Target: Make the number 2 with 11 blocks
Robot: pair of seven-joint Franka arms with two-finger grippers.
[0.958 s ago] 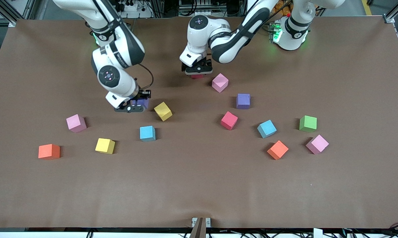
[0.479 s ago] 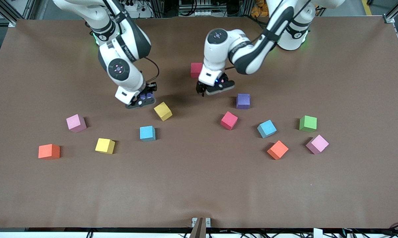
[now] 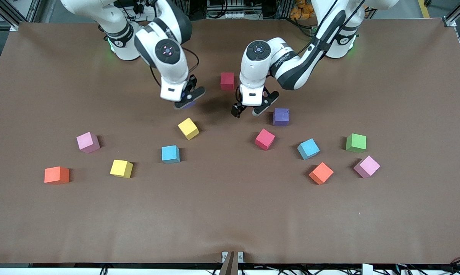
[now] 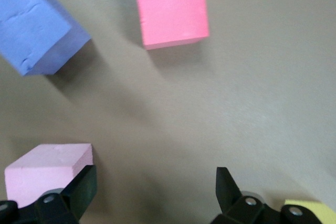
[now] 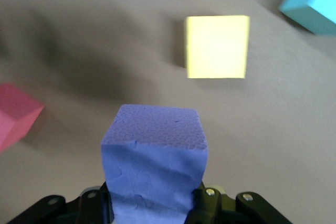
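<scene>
No containers are seen; all cubes but the one held sit loose on the brown counter (image 3: 230,214), well apart, so no number 2 is formed.

A purple block (image 5: 155,153) is clamped in the closed jaws of the right gripper (image 3: 186,100), up over the counter above the yellow block (image 3: 188,128). In the front view this held cube is nearly all hidden under the gripper; only a sliver shows.

The left gripper (image 3: 254,109) is held over the counter between the red block (image 3: 227,81) near the bases and the second purple block (image 3: 281,117), jaws wide open and empty. In the left wrist view a pink block (image 4: 47,174) is seen just beside 1 fingertip, cut off at the frame edge; in the front view it is hidden by the left arm, and contact cannot be judged.

Lying nearer the camera: another red block (image 3: 265,139), 2 light blue blocks (image 3: 170,154) (image 3: 308,148), 2 orange blocks (image 3: 56,175) (image 3: 321,173), a second yellow block (image 3: 121,168), 2 more pink blocks (image 3: 87,142) (image 3: 367,166), and a green cube (image 3: 356,143).
</scene>
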